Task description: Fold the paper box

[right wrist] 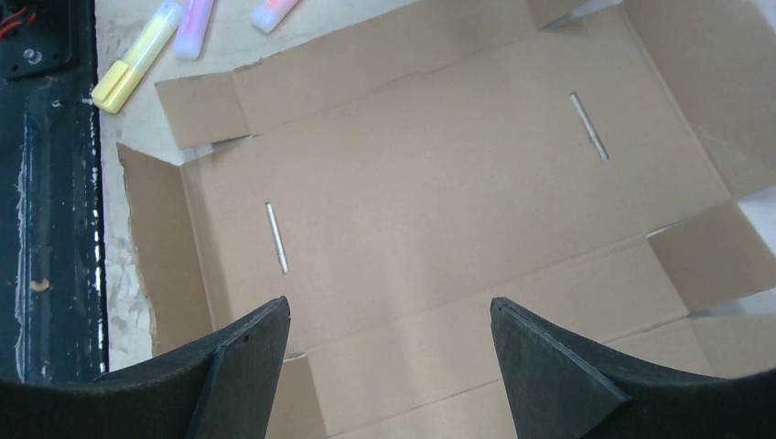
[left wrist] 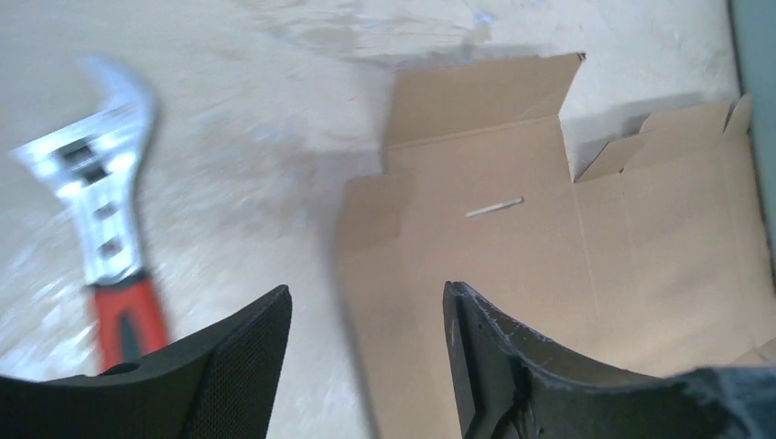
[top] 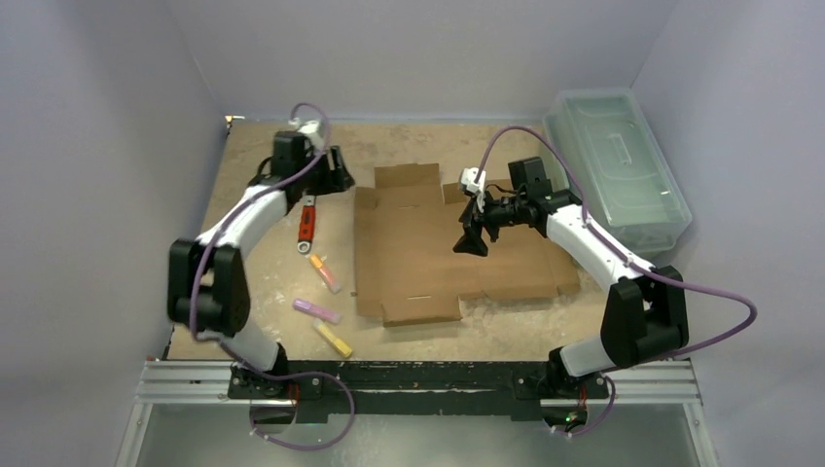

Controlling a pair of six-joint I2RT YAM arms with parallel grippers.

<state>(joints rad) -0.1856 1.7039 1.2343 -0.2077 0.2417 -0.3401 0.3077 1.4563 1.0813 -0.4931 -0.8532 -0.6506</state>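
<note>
The paper box point(top: 418, 258) lies opened out flat in the middle of the table point(top: 506, 331), a broad brown sheet with its flaps point(right wrist: 151, 256) spread on every side. From the right wrist I can see one narrow side flap tilting up a little off the surface. Two thin slots point(right wrist: 276, 238) are cut into the main panel.

The left gripper point(top: 340, 173) is at the far left of the table, just beside the box's far left corner. Its fingers point(left wrist: 247, 366) stand moderately apart with nothing between them, only bare tabletop and the cardboard's edge showing through the gap. A wrench point(top: 306, 222) with a red handle lies just to the left of the box, its head end close under that gripper.

The right gripper point(top: 472, 238) hangs over the middle of the box, right of centre. Its jaws are spread wide and empty, the panel showing plain between them. Its tips are well clear of the cardboard.

Three highlighters point(top: 316, 310) are scattered near the box's near left corner. A pale plastic bin point(top: 618, 170) sits at the far right.
</note>
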